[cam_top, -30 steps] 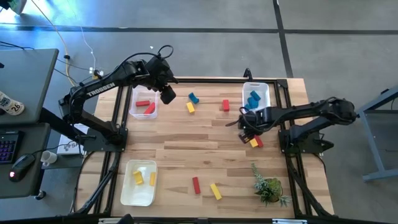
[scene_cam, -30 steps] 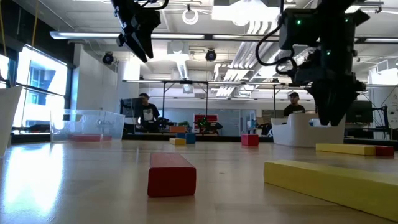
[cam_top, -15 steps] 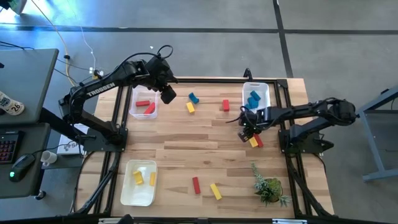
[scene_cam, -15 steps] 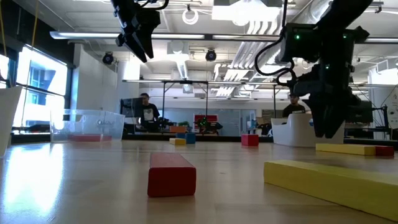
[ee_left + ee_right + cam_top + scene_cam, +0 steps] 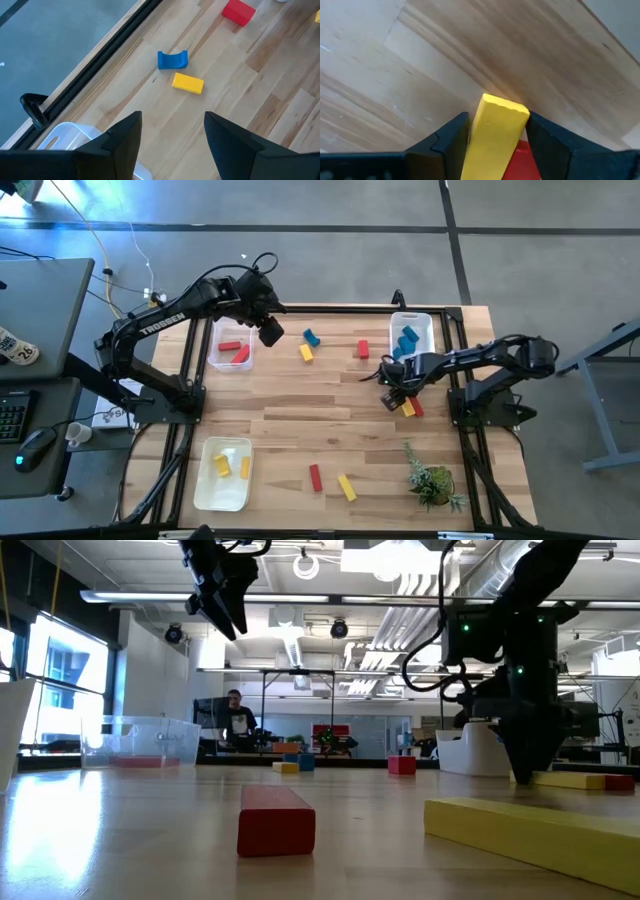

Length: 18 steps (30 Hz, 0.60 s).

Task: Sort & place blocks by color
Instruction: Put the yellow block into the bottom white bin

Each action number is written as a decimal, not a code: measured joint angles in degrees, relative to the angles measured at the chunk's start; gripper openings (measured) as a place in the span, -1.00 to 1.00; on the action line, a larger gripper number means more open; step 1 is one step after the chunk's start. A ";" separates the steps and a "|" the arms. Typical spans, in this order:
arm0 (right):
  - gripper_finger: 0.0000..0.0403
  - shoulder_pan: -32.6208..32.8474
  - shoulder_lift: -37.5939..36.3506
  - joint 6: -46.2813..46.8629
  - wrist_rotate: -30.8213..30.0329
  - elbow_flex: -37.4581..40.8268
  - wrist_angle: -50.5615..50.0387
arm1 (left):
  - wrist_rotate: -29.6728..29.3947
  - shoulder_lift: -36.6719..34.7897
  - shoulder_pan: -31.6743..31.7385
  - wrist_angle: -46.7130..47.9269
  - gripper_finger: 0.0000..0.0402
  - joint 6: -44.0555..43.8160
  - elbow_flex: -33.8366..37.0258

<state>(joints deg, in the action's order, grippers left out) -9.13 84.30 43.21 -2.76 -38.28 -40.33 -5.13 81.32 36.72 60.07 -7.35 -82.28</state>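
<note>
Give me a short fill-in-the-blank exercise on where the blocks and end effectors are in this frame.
1. The right end effector has its fingers either side of a ____ block.
2. Directly beside that block lies a ____ block.
3. The bin at the right far edge holds only ____ blocks.
4. The left end effector hangs above the table with its fingers ____.

Missing words: yellow; red; blue; open

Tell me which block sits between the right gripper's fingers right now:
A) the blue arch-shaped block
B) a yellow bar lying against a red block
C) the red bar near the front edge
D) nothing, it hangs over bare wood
B: the right wrist view shows the yellow bar between the right gripper's two dark fingers, with a red block against it; whether the fingers have closed on the bar cannot be told.
</note>
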 joint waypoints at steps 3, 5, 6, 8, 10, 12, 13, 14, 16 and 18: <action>-0.18 0.01 0.63 1.32 0.01 0.00 0.40 | 0.02 0.00 -0.01 0.00 0.01 0.00 0.00; -0.31 0.04 0.63 1.79 0.04 0.02 0.79 | 0.00 0.00 0.00 0.00 0.01 0.00 0.00; -0.38 0.04 0.63 1.93 -0.02 -0.01 0.82 | 0.01 0.00 0.00 0.00 0.01 0.00 0.00; -0.51 0.04 0.65 2.09 -0.11 -0.30 0.70 | 0.02 0.00 0.00 0.00 0.01 0.00 0.00; -0.52 0.04 0.73 2.26 -0.13 -0.77 0.47 | 0.02 0.00 0.02 0.00 0.01 0.00 0.00; -0.52 0.02 0.88 1.96 -0.17 -1.53 0.55 | 0.02 0.00 0.00 0.00 0.01 0.01 0.00; -0.52 0.00 1.02 1.89 -0.15 -2.07 0.77 | 0.02 0.00 0.00 0.00 0.01 0.02 0.00; -0.52 0.00 1.06 1.76 -0.03 -2.74 1.64 | 0.02 0.00 0.00 0.00 0.01 0.20 0.00; -0.52 0.00 0.88 1.54 0.47 -4.58 2.84 | 0.02 0.00 0.02 0.00 0.01 0.52 0.00; -0.52 0.00 0.93 0.38 1.16 -6.09 2.47 | 0.02 0.00 0.00 0.00 0.01 0.44 0.00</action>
<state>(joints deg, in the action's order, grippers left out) -9.13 85.23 43.59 -1.60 -44.37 -37.86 -5.10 81.32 36.72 60.07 -6.92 -82.28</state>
